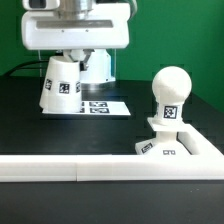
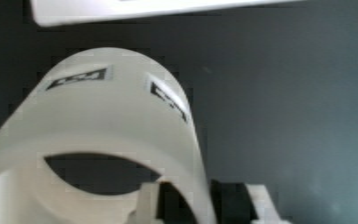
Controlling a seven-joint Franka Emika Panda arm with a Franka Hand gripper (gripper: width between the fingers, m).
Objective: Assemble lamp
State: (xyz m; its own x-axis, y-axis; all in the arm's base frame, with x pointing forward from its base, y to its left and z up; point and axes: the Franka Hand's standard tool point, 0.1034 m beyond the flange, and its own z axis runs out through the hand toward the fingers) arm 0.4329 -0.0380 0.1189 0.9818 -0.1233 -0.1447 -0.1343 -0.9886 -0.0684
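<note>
The white cup-like shade (image 1: 60, 82) hangs tilted at the exterior view's left, with its wide end low over the black table. My gripper (image 1: 66, 54) is shut on its upper rim. In the wrist view the shade (image 2: 114, 120) fills the left half of the picture with its open mouth toward the camera, and my gripper (image 2: 204, 200) pinches its wall between the fingers (image 2: 247, 196). The ball-shaped bulb (image 1: 171, 92) stands upright on the angular base block (image 1: 165, 148) at the exterior view's right, apart from the shade.
The marker board (image 1: 98, 106) lies flat on the table just beside the shade; it also shows in the wrist view (image 2: 140, 10). A white rail (image 1: 80, 168) runs along the front. The robot column (image 1: 95, 66) stands behind the shade.
</note>
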